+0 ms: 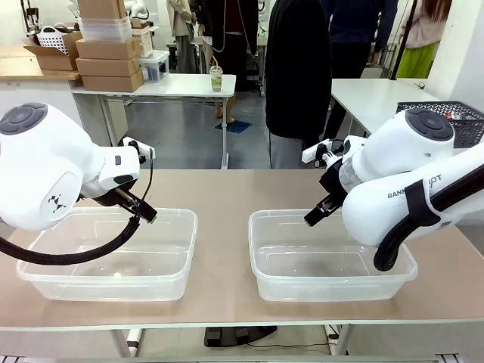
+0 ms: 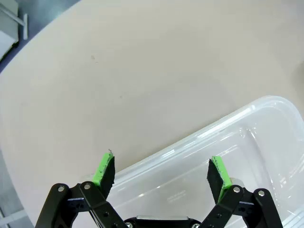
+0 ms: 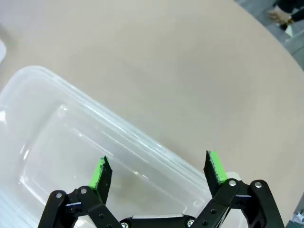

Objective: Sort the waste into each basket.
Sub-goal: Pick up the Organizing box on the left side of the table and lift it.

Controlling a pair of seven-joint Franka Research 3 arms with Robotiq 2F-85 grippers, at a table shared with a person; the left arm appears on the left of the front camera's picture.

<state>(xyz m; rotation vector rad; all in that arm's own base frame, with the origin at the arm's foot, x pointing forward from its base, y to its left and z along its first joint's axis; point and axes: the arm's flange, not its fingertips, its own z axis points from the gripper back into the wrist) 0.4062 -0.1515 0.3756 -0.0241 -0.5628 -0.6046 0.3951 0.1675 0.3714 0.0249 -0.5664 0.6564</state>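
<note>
Front view: the left tub (image 1: 98,283) and right tub (image 1: 333,287) sit apart on the tabletop (image 1: 227,189), whose far half is open. A person (image 1: 297,76) stands at its far edge.

Left wrist view: the left hand (image 2: 161,173) is spread above the tub rim.

Right wrist view: the right hand (image 3: 156,171) is spread likewise.

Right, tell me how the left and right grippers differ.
The left gripper hangs over the far rim of the left clear tub; the right gripper over the far rim of the right clear tub. In the front view the left gripper slants down and rightward, the right gripper down and leftward. Both are open and empty, with green pads.
</note>
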